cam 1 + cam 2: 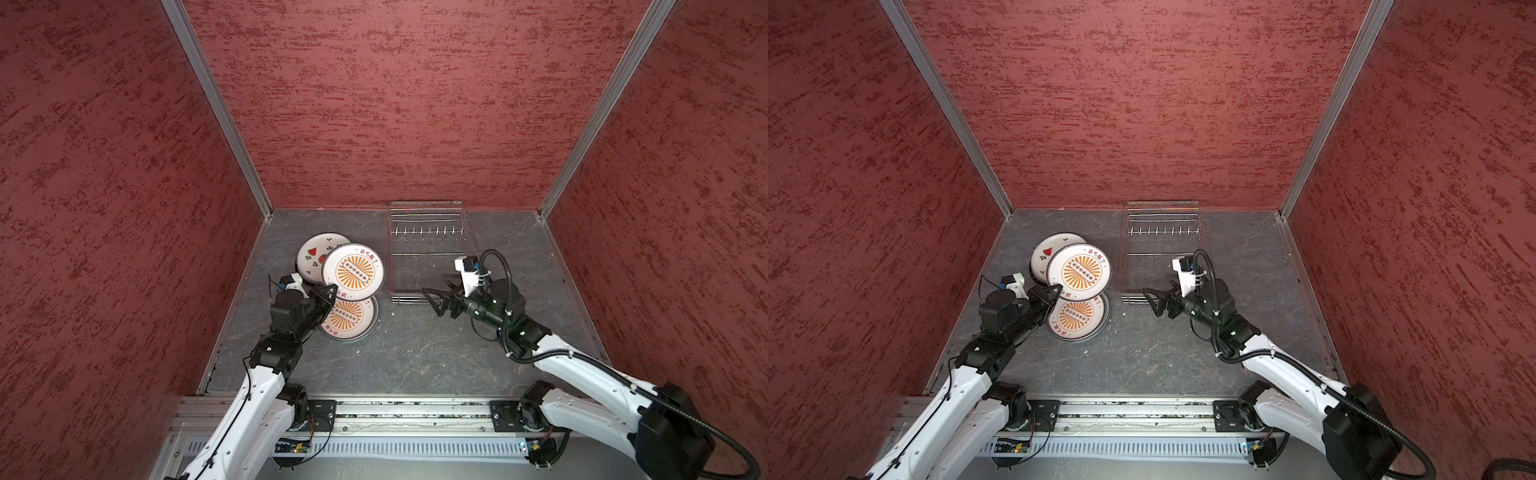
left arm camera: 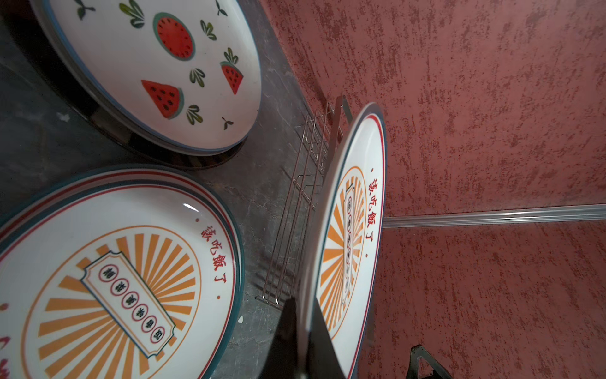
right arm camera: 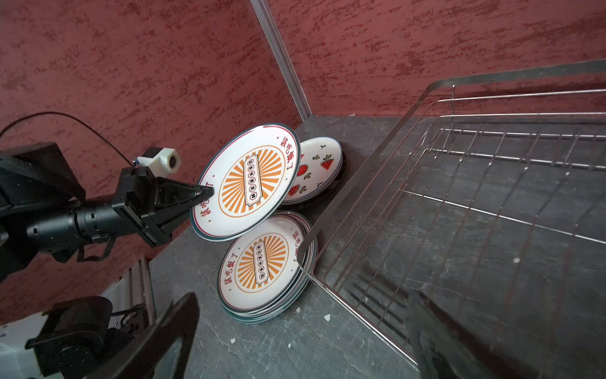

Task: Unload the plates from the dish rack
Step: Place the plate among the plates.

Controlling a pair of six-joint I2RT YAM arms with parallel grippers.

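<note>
- Across the dark stone-look tabletop [image 1: 415, 353], the dish rack [image 1: 428, 231] stands empty, its prongs bare, close to the back wall.
- Left of it lie two stacks: watermelon plates [image 1: 311, 253] and sunburst plates [image 1: 349, 318].
- The left gripper [image 1: 332, 291] is clamped on the rim of one more sunburst plate [image 1: 353, 272], tilted above that stack. Setting it down looks like the last step.
- The right gripper [image 1: 432, 301] hangs with jaws spread, holding nothing, at the rack's near edge.
- Red textured walls [image 1: 395, 104] enclose three sides.
</note>
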